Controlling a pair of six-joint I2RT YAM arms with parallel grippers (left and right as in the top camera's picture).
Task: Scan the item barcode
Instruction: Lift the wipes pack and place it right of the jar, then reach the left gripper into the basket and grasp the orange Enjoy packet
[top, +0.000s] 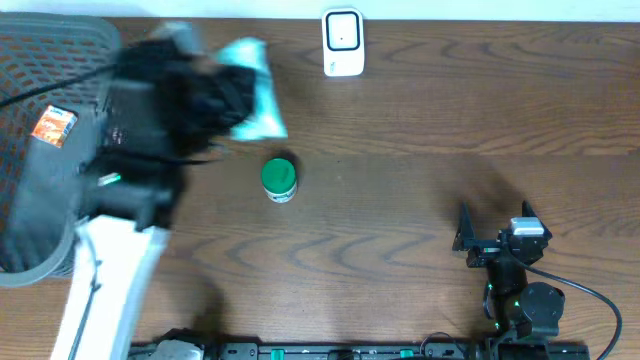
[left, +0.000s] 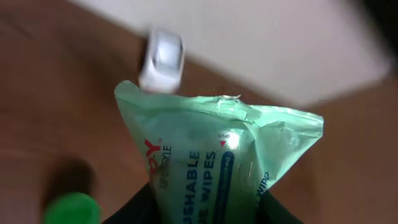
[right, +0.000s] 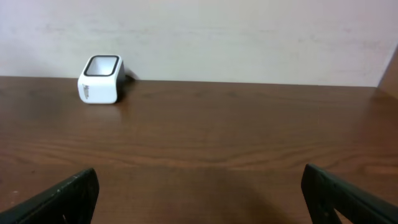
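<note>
Locate the wipes pack (top: 252, 90) above the far-left part of the table, lifted clear of the surface. It is a soft, pale green pouch with white and blue print; you can read "USHABLE" and "WIPES" in the left wrist view. Its crimped sealed end points away from the left gripper (top: 225, 100), whose dark fingers clamp the opposite end. The overhead view shows the pack blurred. You cannot see a barcode on the visible face.

Locate the barcode scanner (top: 343, 42) at the far edge of the table, near the middle. It is a small white box with rounded corners and a dark-rimmed window, standing on the surface to the right of the pack.
</note>
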